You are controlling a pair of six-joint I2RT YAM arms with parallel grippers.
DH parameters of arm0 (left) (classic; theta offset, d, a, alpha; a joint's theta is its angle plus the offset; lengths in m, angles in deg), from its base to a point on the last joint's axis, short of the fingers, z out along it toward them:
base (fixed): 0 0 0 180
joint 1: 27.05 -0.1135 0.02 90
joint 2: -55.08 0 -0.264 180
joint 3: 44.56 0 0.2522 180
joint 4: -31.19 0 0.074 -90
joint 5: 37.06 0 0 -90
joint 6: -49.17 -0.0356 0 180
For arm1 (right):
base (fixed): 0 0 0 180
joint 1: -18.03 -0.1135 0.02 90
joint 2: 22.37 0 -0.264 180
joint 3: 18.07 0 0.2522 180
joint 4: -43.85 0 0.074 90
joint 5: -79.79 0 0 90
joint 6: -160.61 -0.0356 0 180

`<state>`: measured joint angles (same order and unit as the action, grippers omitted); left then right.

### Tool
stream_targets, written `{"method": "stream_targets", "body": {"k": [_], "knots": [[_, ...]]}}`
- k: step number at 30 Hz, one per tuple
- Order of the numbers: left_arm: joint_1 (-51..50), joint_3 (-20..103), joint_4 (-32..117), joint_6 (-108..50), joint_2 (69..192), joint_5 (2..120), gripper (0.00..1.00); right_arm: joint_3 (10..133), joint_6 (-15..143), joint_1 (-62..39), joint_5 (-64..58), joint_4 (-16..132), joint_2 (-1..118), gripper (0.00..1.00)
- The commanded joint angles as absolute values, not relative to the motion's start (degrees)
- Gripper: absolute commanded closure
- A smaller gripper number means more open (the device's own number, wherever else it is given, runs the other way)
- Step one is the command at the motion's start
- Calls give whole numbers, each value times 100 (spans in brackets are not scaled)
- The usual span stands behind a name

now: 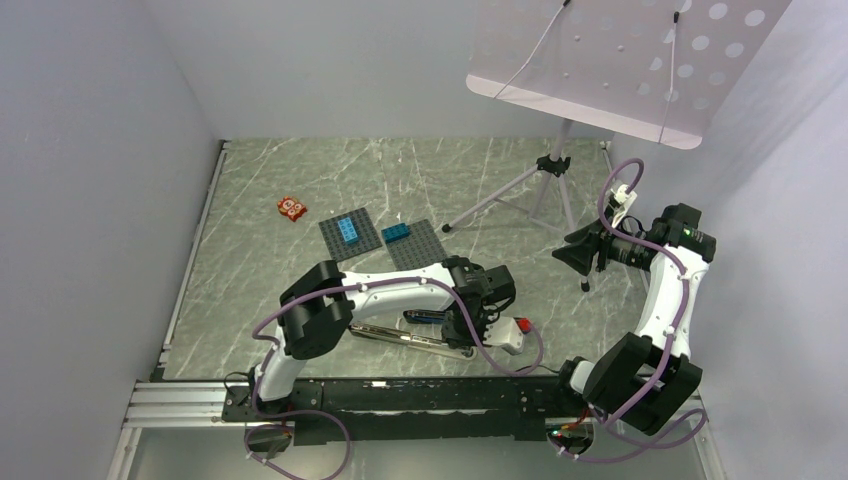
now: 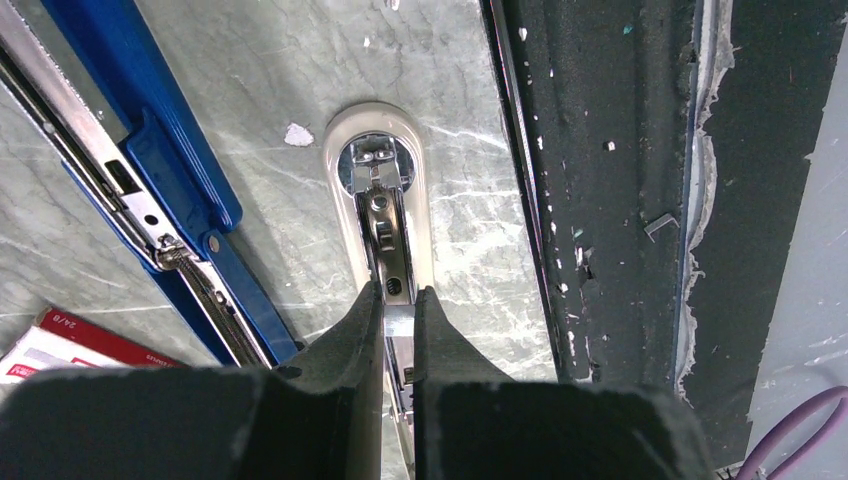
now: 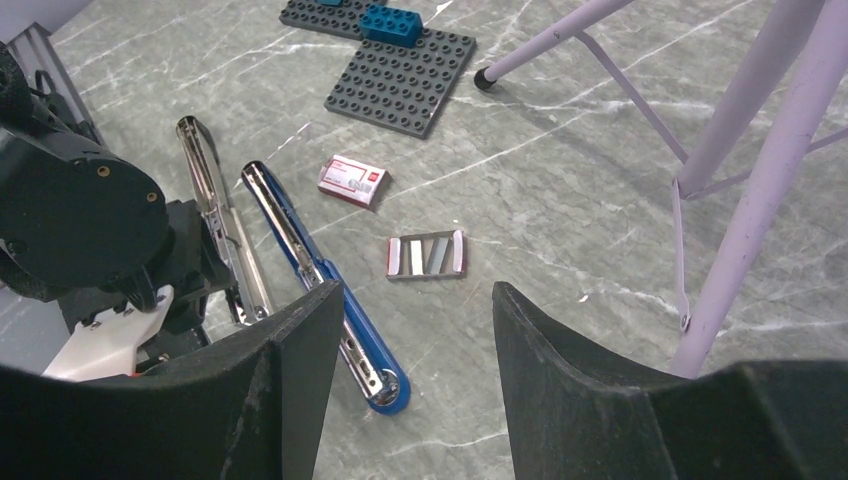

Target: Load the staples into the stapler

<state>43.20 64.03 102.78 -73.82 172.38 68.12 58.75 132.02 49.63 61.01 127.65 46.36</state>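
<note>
Blue stapler (image 3: 290, 225), grey-veined marble tbl (image 3: 560, 200)

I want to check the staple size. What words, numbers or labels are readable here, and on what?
"24/8", last digit uncertain: on the red side of the staple box, left wrist view.
Print on the box's white top: too small and blurred to read in either wrist view.
Nothing else legible.

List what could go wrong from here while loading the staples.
The left end effector is shut on only a small strip of staples, so it may slip or twist. The other staples lie loose in their open tray; the wide, open right end effector could scatter them.
</note>
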Motion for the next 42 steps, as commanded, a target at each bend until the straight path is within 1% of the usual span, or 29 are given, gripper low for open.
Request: {"method": "stream_targets", "body": {"k": [1, 9, 19, 42], "knots": [[4300, 6434, 10349, -7434, 17433, 6918, 95, 6107, 13447, 5006, 6380, 12844, 4647, 39], [4300, 6471, 10363, -7388, 17509, 6876, 93, 6125, 13506, 5021, 6388, 12906, 4658, 39], [4299, 6483, 10340, -7322, 17450, 6870, 93, 6133, 13543, 5050, 6411, 12945, 4663, 39], [4317, 6254, 10102, -6792, 17297, 6493, 91, 6196, 13749, 5093, 6483, 13183, 4752, 39]]}}
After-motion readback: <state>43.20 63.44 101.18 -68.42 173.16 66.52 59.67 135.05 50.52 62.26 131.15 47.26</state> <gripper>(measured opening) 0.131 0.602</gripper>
